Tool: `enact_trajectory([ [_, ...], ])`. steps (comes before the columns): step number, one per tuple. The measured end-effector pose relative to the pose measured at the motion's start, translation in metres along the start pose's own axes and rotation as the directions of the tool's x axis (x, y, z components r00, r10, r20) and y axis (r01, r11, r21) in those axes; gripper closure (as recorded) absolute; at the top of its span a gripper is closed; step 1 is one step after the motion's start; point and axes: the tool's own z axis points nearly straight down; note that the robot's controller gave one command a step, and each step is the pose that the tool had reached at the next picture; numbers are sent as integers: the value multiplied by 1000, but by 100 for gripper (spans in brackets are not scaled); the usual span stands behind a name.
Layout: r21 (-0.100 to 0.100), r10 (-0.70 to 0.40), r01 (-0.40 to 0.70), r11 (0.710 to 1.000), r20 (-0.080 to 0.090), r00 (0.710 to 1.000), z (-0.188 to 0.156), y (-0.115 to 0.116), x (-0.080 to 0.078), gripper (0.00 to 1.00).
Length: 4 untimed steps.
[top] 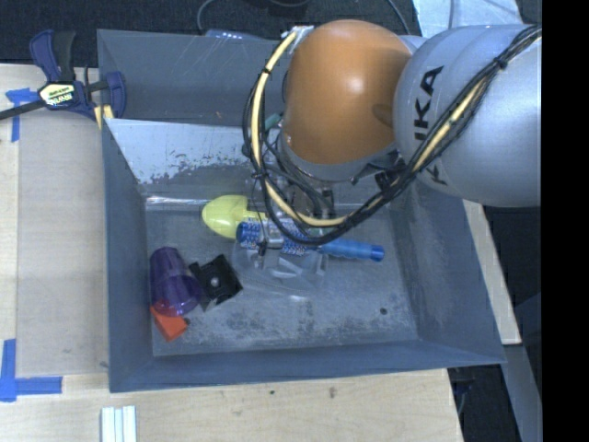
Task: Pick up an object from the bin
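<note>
One yellow-green egg (225, 215) rests in the scuffed, dusty grey bin (359, 316).

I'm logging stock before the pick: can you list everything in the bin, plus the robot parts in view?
bin: 1, grey, middle of the view
egg: 1, yellow-green, back left of the floor, just left of the gripper
stick: 1, blue, mid floor, running under the gripper
cylinder: 1, purple, front left
black piece: 1, black, right beside the cylinder
orange block: 1, orange-red, front-left corner, at the cylinder's near end
arm: 1, silver with an orange cover, reaching in from the right
gripper: 1, metal, low over the stick at mid floor
</note>
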Motion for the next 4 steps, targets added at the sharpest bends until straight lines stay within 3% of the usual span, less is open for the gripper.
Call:
enact_trajectory([
  [1, -1, 2, -2, 1000, 8, 1000, -5, -1, -2, 0],
  [2, -2, 37, -37, 999, 6, 999, 23, -52, -12, 0],
  [3, -1, 36, -36, 999, 14, 999, 77, -73, -30, 0],
  [4, -1, -33, 33, 999, 9, 999, 130, -80, -29, 0],
])
